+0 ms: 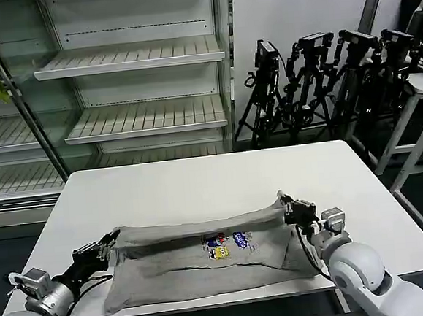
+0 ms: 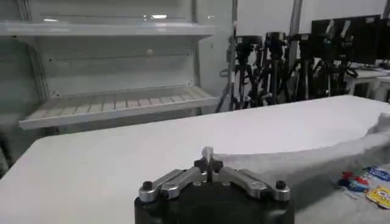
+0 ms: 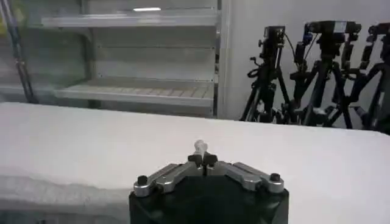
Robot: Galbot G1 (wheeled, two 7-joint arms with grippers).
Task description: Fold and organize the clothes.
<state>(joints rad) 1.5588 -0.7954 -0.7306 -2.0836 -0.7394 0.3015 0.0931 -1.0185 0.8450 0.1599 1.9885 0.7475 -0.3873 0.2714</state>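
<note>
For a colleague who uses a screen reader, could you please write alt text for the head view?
A light grey shirt, folded into a long band with a small multicoloured chest print facing up, lies on a white table. The left gripper pinches its left end and the right gripper its right end. Empty shelves and tripods stand behind.

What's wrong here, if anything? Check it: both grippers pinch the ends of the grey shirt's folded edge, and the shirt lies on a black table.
One thing is wrong: the table is white, not black, as the head view shows. The rest holds: the left gripper and the right gripper each pinch one end of the grey shirt along its folded edge.
</note>
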